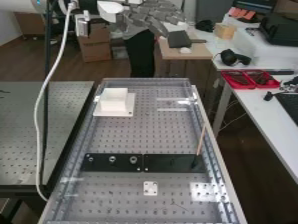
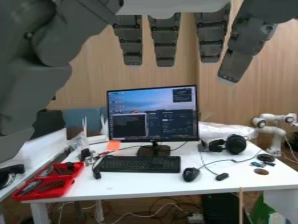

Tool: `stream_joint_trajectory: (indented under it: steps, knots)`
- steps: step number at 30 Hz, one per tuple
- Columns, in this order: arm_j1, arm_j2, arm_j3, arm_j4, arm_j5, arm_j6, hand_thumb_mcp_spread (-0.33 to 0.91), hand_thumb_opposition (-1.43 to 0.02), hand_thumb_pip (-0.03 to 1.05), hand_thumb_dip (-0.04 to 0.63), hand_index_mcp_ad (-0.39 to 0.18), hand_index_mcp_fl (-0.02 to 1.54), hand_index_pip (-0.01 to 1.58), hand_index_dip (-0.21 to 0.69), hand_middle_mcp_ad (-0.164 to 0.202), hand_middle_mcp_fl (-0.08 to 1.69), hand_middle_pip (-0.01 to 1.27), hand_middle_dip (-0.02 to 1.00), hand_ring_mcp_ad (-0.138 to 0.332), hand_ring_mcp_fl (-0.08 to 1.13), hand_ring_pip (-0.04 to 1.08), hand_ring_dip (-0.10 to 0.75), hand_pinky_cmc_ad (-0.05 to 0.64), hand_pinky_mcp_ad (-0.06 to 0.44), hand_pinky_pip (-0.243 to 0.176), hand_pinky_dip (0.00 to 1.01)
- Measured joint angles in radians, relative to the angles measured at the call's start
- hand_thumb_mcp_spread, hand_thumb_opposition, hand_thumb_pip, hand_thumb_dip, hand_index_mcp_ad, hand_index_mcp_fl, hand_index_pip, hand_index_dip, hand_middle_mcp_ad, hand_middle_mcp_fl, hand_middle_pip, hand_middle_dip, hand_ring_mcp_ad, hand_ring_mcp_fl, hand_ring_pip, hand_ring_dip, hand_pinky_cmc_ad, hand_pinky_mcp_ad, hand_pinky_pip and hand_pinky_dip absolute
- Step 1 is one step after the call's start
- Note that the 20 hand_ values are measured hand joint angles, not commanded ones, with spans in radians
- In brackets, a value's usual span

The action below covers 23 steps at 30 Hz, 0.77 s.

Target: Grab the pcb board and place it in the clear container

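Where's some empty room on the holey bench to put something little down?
The biggest bare patch of perforated bench top lies between the white block and the black plates. Another is left of the small white plate in the high view. It's crowded where the wooden stick meets the black plates.

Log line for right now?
hand: open, nothing held | white block: on white base | small white plate: near black plates
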Motion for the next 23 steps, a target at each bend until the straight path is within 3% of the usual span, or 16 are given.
stream_joint_trajectory:
  steps: [23]
  knots:
    - [0.009,0.010,-0.010,0.017,0.015,0.011,0.27,-0.70,0.21,0.037,-0.026,0.04,0.10,0.429,0.126,0.00,0.15,0.17,0.291,0.02,0.09,0.030,0.412,0.311,-0.152,0.62]
